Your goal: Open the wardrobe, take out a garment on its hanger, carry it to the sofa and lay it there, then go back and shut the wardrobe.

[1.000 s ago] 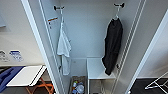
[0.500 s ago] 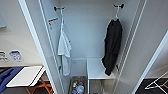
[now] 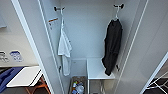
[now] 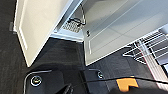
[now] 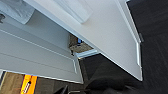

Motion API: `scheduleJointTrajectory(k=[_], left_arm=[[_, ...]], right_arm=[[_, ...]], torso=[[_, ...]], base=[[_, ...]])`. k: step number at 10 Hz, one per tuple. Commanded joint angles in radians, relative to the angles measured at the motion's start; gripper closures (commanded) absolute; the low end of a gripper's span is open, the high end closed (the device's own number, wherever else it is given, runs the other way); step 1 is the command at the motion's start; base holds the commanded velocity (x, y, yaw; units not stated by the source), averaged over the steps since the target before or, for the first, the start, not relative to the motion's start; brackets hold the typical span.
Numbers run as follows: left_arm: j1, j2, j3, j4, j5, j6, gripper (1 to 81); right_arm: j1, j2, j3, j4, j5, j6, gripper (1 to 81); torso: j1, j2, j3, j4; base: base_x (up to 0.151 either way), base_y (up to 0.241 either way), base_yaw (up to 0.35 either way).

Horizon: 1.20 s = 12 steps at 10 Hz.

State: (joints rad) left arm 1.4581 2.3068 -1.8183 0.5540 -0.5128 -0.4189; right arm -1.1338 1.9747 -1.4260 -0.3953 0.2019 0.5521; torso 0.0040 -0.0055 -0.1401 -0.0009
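Black and limp, the long-sleeved soft-cloth garment (image 3: 112, 46) is hanging on a thin white hanger (image 3: 116, 15) whose hook is sitting over a dark peg high on the right inside the tall white wardrobe (image 3: 85, 32). Both flat doors are still swinging wider, so the opening step is the one in hand, and nothing is reaching for the garment yet.

Below the garment's hem a white shelf block (image 3: 98, 68) is sitting, and the cloth is hanging just in front of it. Across the cabinet, on the left peg, a white short-sleeved shirt (image 3: 64, 48) is hanging well apart from the black top. A basket of small items (image 3: 78, 86) is resting on the wardrobe floor.

Both grippers are spread open; the wrist views are looking down along the open door panels to dark carpet (image 4: 62, 57).

The next move, as I judge it, calls for raising an arm to the hanger's hook and lifting it up off the peg, not tugging the cloth.
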Motion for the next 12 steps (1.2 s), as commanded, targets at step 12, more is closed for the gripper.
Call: scheduleJointTrajectory(k=[12], left_arm=[[0.008, 0.534, -0.63, 0.004, 0.444, -0.017, 1.0]], right_arm=[[-0.347, 0.722, -0.871, -0.148, -0.144, -0.009, 1.0]], torso=[[-0.002, -0.001, 0.001, 0.0]], base=[[0.0, 0.0, 0.0]])
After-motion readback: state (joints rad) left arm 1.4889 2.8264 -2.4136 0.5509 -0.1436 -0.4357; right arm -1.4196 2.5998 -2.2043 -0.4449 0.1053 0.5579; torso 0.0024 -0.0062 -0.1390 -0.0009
